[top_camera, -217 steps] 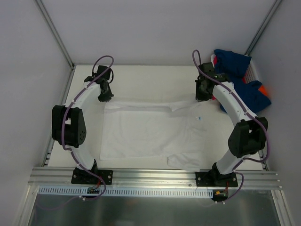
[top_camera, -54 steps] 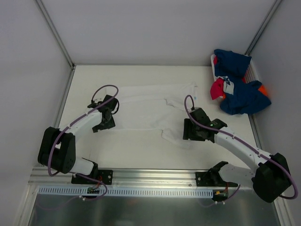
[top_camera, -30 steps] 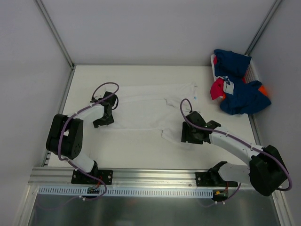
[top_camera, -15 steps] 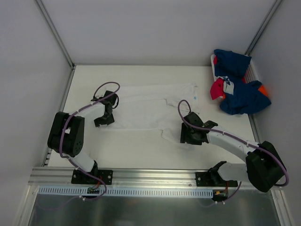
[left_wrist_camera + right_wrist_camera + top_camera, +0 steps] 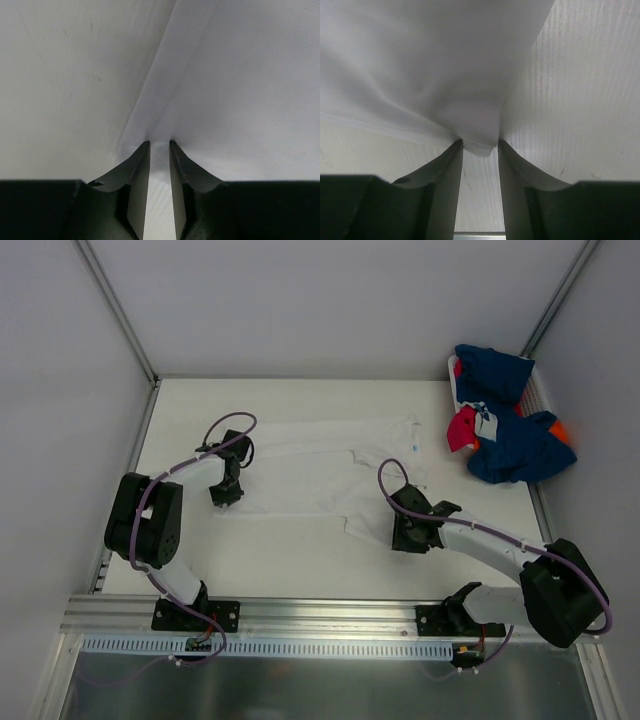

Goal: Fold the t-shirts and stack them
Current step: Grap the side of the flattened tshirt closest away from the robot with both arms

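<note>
The white t-shirt lies folded in a long strip across the middle of the table, its blue neck label toward the right end. My left gripper is at the shirt's near left corner. In the left wrist view its jaws are nearly together with the shirt's edge between the tips. My right gripper is at the near right sleeve. In the right wrist view a bunched corner of the cloth lies between the parted tips. Navy, pinkish-red and orange shirts are piled at the back right.
The pile of shirts spills out of a white basket in the back right corner. Grey walls and metal posts close in the table on three sides. Bare table lies between the shirt and the arm bases.
Since 7 s ago the spread shirt has been folded into a strip at the back. Over the last second my left gripper crept to the near left corner and my right slid slightly left onto the sleeve.
</note>
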Robot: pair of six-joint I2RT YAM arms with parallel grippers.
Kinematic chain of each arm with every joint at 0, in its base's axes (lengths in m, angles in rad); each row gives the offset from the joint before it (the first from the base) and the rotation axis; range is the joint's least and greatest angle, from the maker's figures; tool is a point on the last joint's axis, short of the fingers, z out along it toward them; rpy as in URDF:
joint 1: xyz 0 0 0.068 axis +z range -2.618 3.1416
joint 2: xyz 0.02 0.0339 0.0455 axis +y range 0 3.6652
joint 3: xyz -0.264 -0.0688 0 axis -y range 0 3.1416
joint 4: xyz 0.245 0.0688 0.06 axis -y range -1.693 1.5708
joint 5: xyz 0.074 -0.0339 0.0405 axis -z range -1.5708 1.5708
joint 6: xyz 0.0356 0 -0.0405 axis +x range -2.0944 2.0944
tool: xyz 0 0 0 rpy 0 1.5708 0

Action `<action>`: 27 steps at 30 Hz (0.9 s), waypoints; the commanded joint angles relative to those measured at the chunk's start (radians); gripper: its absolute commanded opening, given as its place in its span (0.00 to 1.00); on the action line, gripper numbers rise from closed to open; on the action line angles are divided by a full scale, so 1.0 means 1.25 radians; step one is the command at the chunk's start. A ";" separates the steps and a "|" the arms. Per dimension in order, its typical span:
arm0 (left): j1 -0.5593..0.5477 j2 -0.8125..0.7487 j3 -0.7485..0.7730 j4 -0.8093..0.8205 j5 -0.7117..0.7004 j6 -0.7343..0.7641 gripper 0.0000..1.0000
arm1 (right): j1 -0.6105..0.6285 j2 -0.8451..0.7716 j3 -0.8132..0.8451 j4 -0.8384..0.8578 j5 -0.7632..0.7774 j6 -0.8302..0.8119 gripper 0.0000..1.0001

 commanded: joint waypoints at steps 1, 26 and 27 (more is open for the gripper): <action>0.011 0.009 -0.001 -0.038 0.055 -0.002 0.23 | 0.012 0.029 -0.010 0.059 -0.028 0.027 0.38; 0.010 -0.139 -0.101 -0.095 0.028 -0.071 0.45 | 0.042 0.113 0.039 0.104 -0.062 0.018 0.38; 0.011 -0.137 -0.105 -0.097 0.032 -0.076 0.45 | 0.043 0.115 0.038 0.104 -0.062 0.018 0.39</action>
